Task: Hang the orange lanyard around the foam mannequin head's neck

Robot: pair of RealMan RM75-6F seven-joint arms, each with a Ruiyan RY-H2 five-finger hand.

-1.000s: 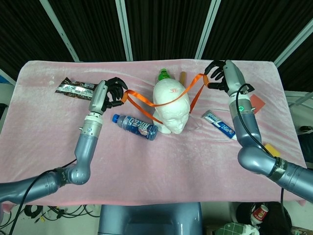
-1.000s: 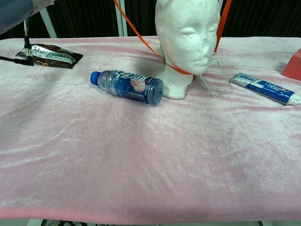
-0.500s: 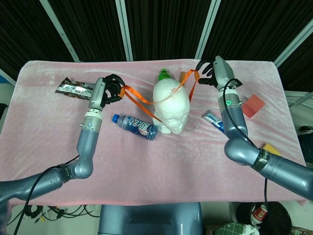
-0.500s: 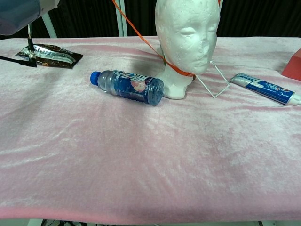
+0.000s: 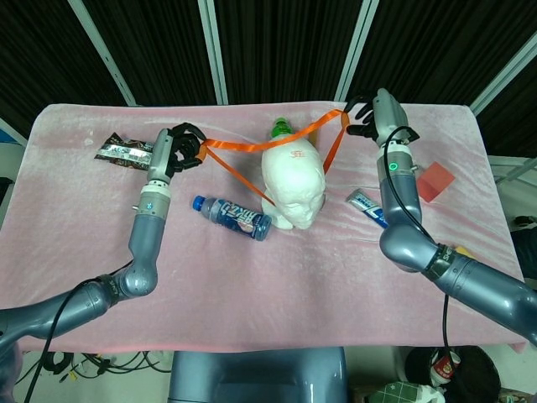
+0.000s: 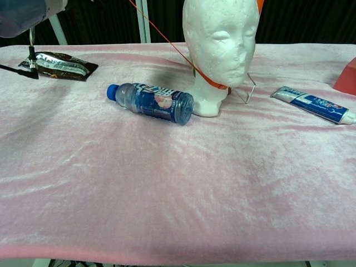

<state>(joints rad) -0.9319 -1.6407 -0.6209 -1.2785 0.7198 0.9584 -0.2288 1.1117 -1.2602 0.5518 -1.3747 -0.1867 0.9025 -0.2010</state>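
The white foam mannequin head [image 5: 294, 183] stands upright mid-table, facing the front edge [image 6: 221, 44]. The orange lanyard [image 5: 252, 144] runs taut between my two hands, crossing just behind the crown of the head. Its front part lies under the chin against the neck [image 6: 209, 82], and one strand climbs up to the left [image 6: 167, 39]. My left hand [image 5: 185, 144] grips the strap's left end, left of the head. My right hand [image 5: 366, 117] holds the right end, to the head's back right. A clear badge holder [image 6: 250, 89] hangs beside the neck.
A blue water bottle [image 5: 233, 216] lies just left of the head's base. A toothpaste tube [image 6: 314, 104] lies to its right, with a red block [image 5: 436, 180] beyond. A snack packet [image 5: 124, 151] sits far left. A green bottle top [image 5: 281, 128] shows behind the head.
Both hands have moved toward the back of the table, carrying the strap from across the top of the head to behind the crown. The strap is now straighter and tighter.
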